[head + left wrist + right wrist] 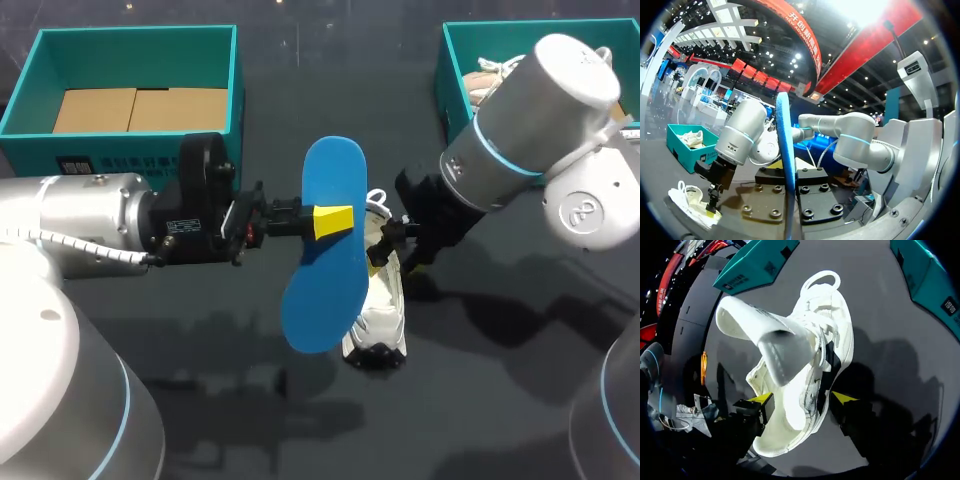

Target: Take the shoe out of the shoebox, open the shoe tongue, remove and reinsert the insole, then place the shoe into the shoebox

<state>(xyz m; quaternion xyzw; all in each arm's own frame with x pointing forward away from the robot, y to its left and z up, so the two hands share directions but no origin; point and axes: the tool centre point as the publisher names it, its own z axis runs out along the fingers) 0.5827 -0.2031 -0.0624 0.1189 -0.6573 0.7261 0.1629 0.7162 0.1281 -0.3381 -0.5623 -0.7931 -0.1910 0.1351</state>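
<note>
Head view, starting at the left: a teal shoebox (pixel 238 95) stands at the far left of the dark table (pixel 480 400), with a cardboard sheet (pixel 140 108) lining its floor. The left arm comes in level below it. The left gripper (pixel 330 222) has the blue insole (pixel 322 290) pinched at about its middle and holds it clear above the table, long way running up and down. One yellow tip shows on the insole's face, and the other is hidden behind it.

Just to the right, partly under the insole, the white shoe (pixel 382 312) lies on the table between the two boxes, toe away from the robot. The right gripper (pixel 388 250) is down at the shoe's opening, but its hold cannot be made out from up here. A second shoebox (pixel 452 85) at the far right holds another white shoe (pixel 490 80).

The left wrist view shows what the head view hides. The insole is seen edge-on, a thin blue strip standing between the two dark fingers (pixel 817 195), both closed against it. Off to one side, the right gripper stands with its tip in the shoe.

The right wrist view settles the other hold. The shoe lies between the spread yellow tips, one against each side of its rear half, so it is clamped across its width. The tongue (pixel 765 335) stands up out of the opening toward the camera, which the head view does not show.
</note>
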